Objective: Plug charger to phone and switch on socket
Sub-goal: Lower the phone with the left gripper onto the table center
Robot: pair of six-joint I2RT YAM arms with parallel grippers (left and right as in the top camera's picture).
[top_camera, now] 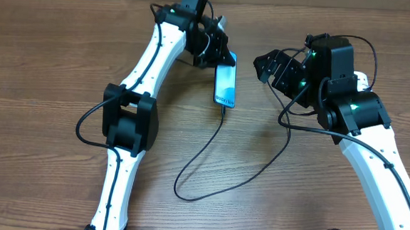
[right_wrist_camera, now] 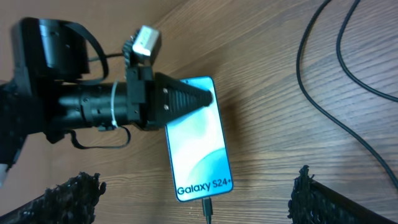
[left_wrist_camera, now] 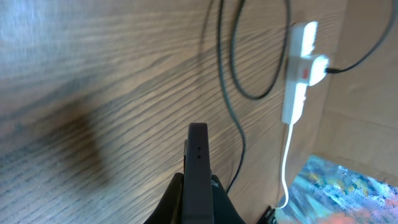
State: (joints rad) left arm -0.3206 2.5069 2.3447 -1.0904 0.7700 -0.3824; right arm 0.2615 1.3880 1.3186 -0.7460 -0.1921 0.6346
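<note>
Wooden table (top_camera: 52,48) lies beneath a slim, stiff, likely slippery phone (right_wrist_camera: 199,146), best pinched by its edges; left gripper (right_wrist_camera: 199,98) clamps its top end, right gripper (top_camera: 264,64) gapes.

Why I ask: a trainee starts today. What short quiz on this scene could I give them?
1. True or false: the charger meets the phone at the phone's bottom edge, below the lettering.
2. The right claw is: A) shut on the phone; B) open, holding nothing; C) shut on the charger.
3. Which camera view shows the socket?
Key: 1 true. 2 B. 3 the left wrist view.
</note>
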